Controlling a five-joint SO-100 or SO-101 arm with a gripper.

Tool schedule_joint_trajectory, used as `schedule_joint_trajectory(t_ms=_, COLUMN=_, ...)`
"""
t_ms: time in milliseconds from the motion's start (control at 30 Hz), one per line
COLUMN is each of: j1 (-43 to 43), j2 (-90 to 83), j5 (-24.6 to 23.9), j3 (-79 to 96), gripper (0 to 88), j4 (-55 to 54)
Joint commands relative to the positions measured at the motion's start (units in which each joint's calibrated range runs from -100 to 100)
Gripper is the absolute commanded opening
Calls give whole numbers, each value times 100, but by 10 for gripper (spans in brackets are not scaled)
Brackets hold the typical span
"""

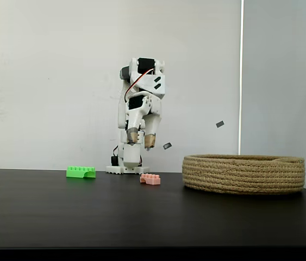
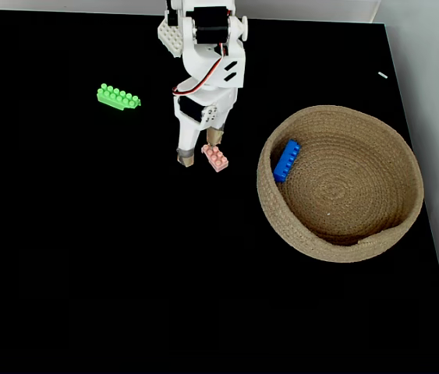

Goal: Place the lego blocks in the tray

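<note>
Black matte surface [image 1: 60,212] carries everything. White arm [image 2: 207,62] is folded over, gripper [image 1: 141,140] pointing down, hanging above the surface in the side-on fixed view with nothing between its tan-tipped fingers [image 1: 150,141]; the jaws stand parted, released.

Pink brick [image 1: 150,179] lies on the surface below the gripper, slightly toward the basket side in the side-on fixed view. In the top-down fixed view the pink brick [image 2: 215,157] sits just beside the right-hand fingertip of the gripper [image 2: 200,148] (contact cannot be judged from above; side view shows clear air between them).

Green brick [image 2: 118,97] lies on the surface well apart from the gripper, to its left in both fixed views, green brick [image 1: 81,172] resting flat.

Tray [image 1: 244,174], a coiled rope basket, stands to the right of the gripper in both fixed views, near but not touching the pink brick. Blue brick [image 2: 285,160] lies inside the tray [image 2: 406,195], leaning against the inner wall on the side nearest the gripper.
</note>
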Motion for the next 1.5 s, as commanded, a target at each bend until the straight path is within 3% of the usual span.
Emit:
schedule_joint_trajectory(t_ms=0, j1=34, j2=-501, j5=-215, j3=323, gripper=266, j4=315)
schedule_joint_trajectory(t_ms=267, j1=17, j2=-871, j5=-230, j3=1636, gripper=305, j4=-443)
schedule_joint_trajectory(t_ms=933, j1=-609, j2=135, j5=-791, j3=1563, gripper=361, j4=-759)
schedule_joint_trajectory(t_ms=1467, j1=-560, j2=1012, j5=-772, j3=751, gripper=326, j4=-1292)
